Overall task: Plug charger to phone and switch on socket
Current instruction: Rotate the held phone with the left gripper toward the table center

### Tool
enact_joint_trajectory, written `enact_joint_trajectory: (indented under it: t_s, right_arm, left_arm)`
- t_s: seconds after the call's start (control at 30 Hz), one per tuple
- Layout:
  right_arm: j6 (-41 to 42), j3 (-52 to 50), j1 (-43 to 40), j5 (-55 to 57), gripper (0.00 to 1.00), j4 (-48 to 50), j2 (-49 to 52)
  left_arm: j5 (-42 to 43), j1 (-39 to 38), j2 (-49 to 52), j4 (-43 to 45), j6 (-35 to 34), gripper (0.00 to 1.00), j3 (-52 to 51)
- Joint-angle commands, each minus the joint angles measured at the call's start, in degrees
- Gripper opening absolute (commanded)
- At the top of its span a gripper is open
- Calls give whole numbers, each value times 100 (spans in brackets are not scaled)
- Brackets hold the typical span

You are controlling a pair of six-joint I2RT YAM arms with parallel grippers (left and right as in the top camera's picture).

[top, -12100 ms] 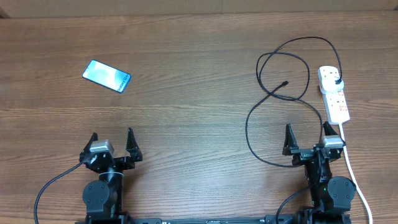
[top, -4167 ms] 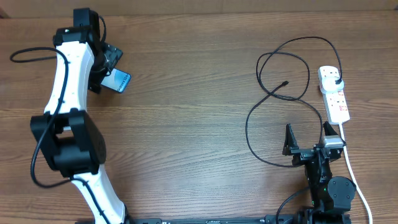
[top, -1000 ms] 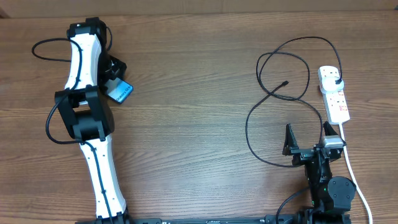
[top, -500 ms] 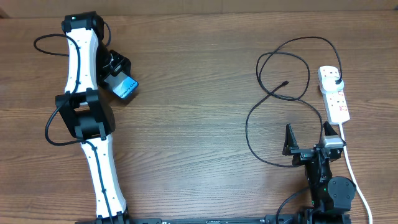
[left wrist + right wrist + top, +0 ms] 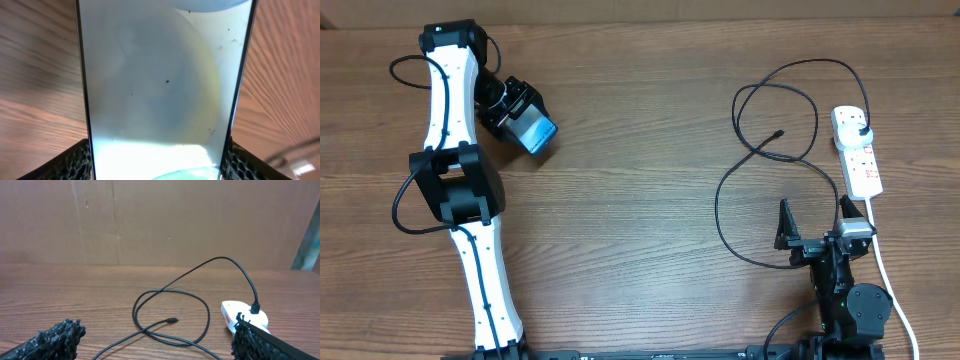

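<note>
The phone [image 5: 537, 132], cyan screen with dark edges, is held in my left gripper [image 5: 520, 118] at the table's far left, lifted off the wood. In the left wrist view the phone [image 5: 160, 85] fills the frame between both padded fingers. The charger, a thin black cable [image 5: 760, 150], lies looped at the right, its plug tip [image 5: 779, 133] free on the table and its adapter [image 5: 862, 131] in the socket [image 5: 857, 152], a white power strip. The cable tip [image 5: 171, 320] and strip [image 5: 240, 316] show in the right wrist view. My right gripper [image 5: 815, 222] is open and empty near the front edge.
The strip's thick white cord [image 5: 887, 275] runs toward the front right edge beside my right arm. A cardboard wall [image 5: 160, 220] stands behind the table. Bare wood lies between the phone and the cable loops.
My left arm reached the phone, closed on it and lifted it; over the last second the phone moved right and turned in the gripper. The right arm, cable and strip have not moved.
</note>
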Motion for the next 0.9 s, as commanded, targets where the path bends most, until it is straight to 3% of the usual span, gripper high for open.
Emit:
enact_joint_trajectory:
  t_s: [0.0,0.2,0.87]
  right_arm:
    - [13,-61,-11,-31,100,22,-46]
    - [13,-61,-11,-31,100,22,-46]
    - [13,-61,-11,-31,100,22,-46]
  left_arm:
    - [1071,-125,-11,-31,435,51,184]
    - [1812,-295,-11,-31,651,50,192]
    - [2997,-1158,-22,-31,881,50,192]
